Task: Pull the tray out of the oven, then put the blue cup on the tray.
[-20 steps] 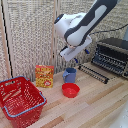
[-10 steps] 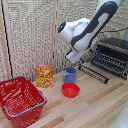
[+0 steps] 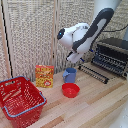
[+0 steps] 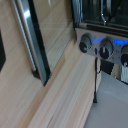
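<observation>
Apparently the white-and-black robot arm's hand [image 3: 75, 57] is hovering near the toaster oven, though I cannot tell how far it is open or whether it is holding anything. The black-and-silver toaster oven [image 3: 113, 50] is sitting with its door dropped open, no rack tray pulled out over it, at the exterior view's right. Judging by this, moving on toward the oven's open door seems wise.

A mock kitchen bench: wooden worktop [image 3: 95, 107], toaster oven [image 3: 111, 55], folding screen [image 3: 35, 35] behind, and a robot arm [image 3: 90, 32].
</observation>
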### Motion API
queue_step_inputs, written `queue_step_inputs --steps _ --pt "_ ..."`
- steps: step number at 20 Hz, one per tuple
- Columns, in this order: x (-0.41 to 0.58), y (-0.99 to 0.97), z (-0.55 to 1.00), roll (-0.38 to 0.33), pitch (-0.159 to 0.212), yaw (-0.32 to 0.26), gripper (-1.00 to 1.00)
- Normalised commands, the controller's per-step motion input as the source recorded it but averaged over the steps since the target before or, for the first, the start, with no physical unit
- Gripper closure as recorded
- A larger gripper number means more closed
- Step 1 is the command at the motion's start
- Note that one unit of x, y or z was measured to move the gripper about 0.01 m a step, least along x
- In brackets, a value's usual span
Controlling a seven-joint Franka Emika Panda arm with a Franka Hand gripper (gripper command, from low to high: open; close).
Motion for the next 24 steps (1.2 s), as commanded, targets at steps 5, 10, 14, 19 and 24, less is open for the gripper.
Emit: queue_step_inputs --steps 5,10,14,19,24 --pt "0.091 -0.63 0.00 -0.134 -0.001 0.134 -1.00" --pt "0.096 -0.67 -0.02 -0.133 0.000 0.124 -1.00" --pt "0.116 -0.72 -0.09 -0.125 0.015 0.117 -1.00" --pt "0.171 -0.73 -0.34 -0.141 0.080 0.069 -1.00" --pt "0.171 -0.68 -0.37 -0.166 0.080 0.000 -1.00"
